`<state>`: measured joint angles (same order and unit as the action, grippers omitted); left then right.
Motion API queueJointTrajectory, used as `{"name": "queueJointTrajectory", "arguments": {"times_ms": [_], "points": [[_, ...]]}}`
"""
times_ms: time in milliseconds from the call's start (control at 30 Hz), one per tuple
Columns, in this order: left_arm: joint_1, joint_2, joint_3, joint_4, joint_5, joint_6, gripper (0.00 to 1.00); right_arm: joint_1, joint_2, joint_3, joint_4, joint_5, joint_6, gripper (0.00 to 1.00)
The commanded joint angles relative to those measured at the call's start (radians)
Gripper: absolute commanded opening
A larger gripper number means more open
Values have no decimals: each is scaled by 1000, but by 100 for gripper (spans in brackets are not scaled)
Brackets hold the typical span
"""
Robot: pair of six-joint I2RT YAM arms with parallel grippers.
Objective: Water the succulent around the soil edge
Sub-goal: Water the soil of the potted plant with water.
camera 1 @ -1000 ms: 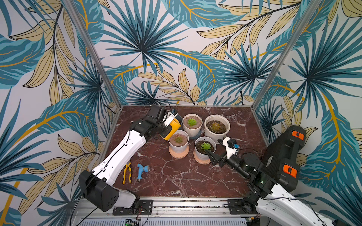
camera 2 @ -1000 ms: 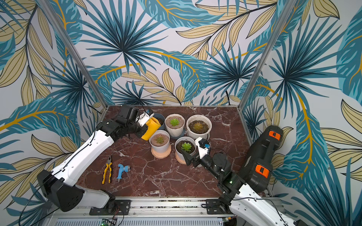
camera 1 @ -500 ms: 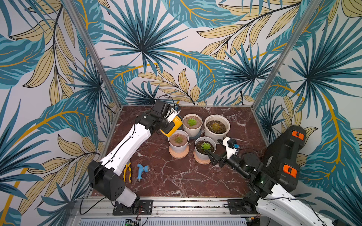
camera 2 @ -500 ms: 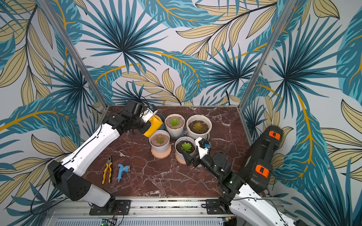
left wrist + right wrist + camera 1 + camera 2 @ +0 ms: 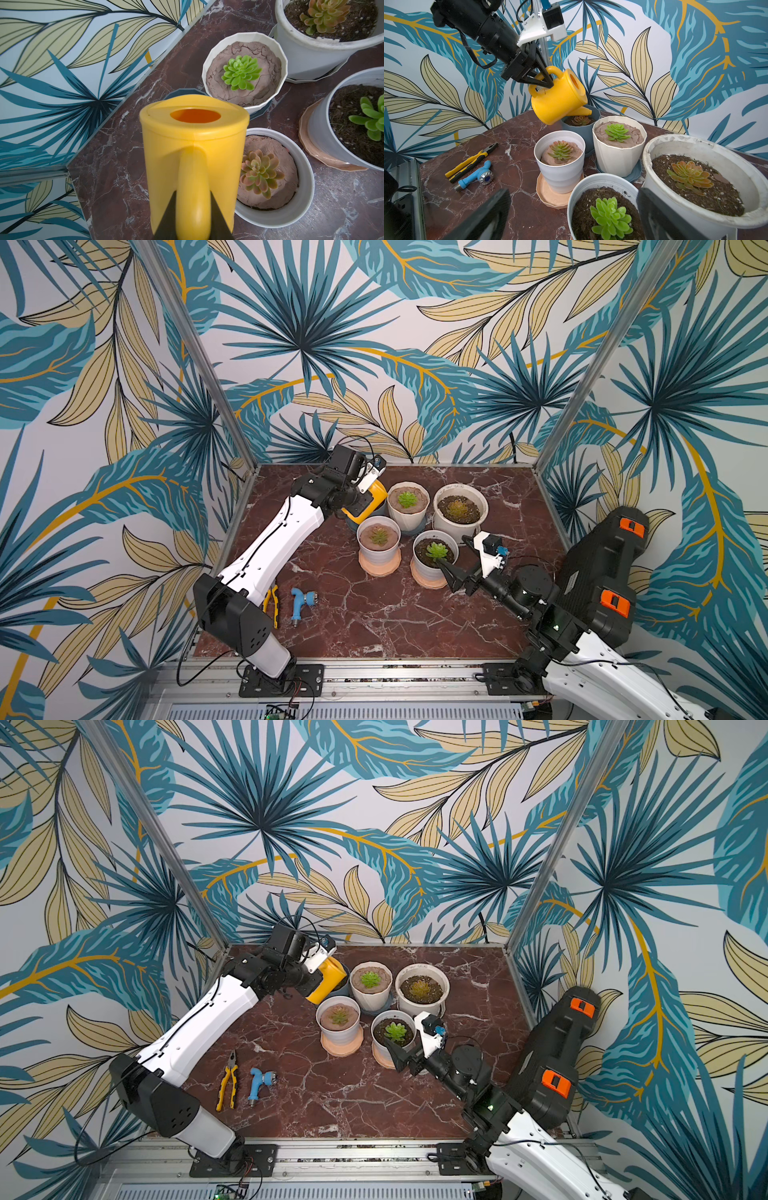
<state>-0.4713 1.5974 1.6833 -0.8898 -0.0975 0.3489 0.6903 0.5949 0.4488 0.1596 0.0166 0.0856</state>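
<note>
I've got the left end effector (image 5: 548,80) clamped on the yellow watering can (image 5: 369,498), at its 9 o'clock in a top view. The spout is tipped over the blue-grey pot's succulent (image 5: 581,120). The right end effector (image 5: 572,216) is spread wide.

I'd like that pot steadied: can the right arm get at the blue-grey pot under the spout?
Probably not cleanly: the blue-grey pot sits at the back, behind the white pot and cream pot, with the yellow watering can tilted over it.

watering can (image 5: 164,166): smooth glossy plastic | tabletop (image 5: 374,614): polished marble look | cream pot (image 5: 618,160): matt plastic
</note>
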Motion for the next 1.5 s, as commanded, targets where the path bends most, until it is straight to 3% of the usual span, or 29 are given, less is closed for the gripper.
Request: {"name": "queueJointTrajectory", "arguments": {"times_ms": [0, 1467], "points": [[-1, 19, 72, 13, -40, 19, 0, 4, -12, 14, -1, -12, -4, 100], [25, 148, 168, 14, -141, 32, 0, 6, -17, 21, -12, -23, -5, 99]]}}
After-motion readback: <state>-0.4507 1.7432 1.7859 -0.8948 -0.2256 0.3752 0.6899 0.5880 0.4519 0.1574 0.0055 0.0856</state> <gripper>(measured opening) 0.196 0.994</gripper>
